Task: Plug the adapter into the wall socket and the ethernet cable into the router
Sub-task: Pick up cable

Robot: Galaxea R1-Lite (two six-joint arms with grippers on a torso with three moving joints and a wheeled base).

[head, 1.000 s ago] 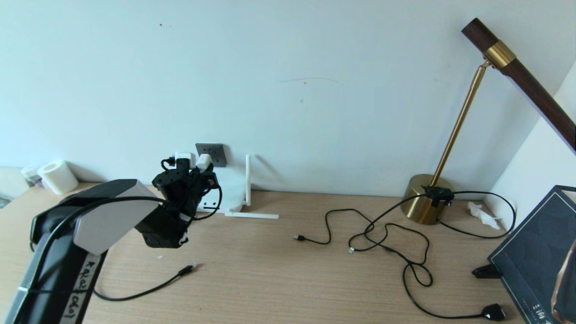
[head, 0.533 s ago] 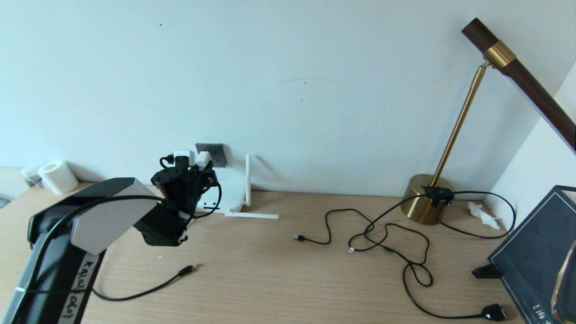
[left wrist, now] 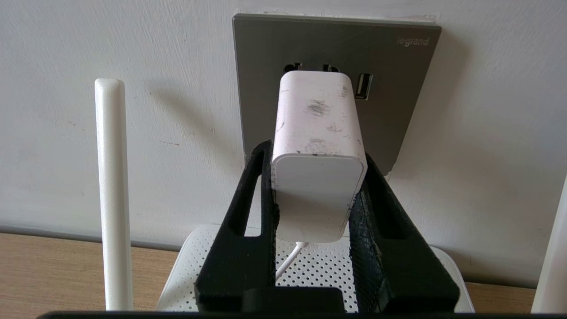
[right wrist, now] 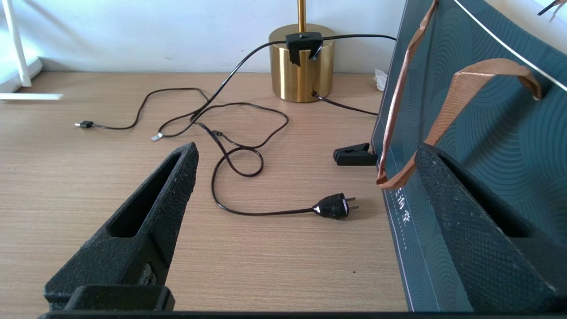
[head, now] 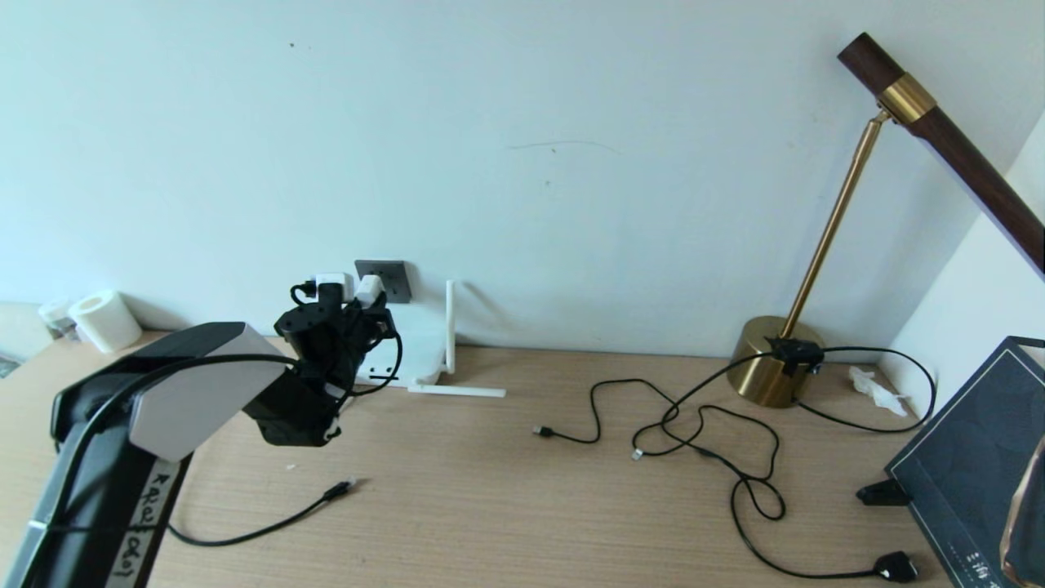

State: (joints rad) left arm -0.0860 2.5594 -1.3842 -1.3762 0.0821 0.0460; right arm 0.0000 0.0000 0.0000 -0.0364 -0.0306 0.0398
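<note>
My left gripper (left wrist: 316, 153) is shut on the white adapter (left wrist: 319, 155), one black finger on each side. The adapter's far end meets the dark grey wall socket (left wrist: 398, 88) just below two slots; its prongs are hidden. Its thin white cord (left wrist: 288, 261) hangs down over the router (left wrist: 177, 274), whose antenna (left wrist: 113, 190) stands upright beside it. From the head, the left gripper (head: 359, 298) is at the wall socket (head: 392, 278), above the router (head: 420, 351). The ethernet cable (head: 261, 529) lies loose on the desk, its plug (head: 339, 490) unattached. My right gripper (right wrist: 308, 150) is open, facing the black cords, the mains plug and the teal bag.
A brass lamp (head: 771, 371) stands at the back right with thin black cords (head: 710, 441) looped across the desk and a mains plug (head: 894, 565) near the front. A dark teal bag (head: 971, 474) and black clip (head: 882, 492) are at the right. A white roll (head: 104, 320) sits far left.
</note>
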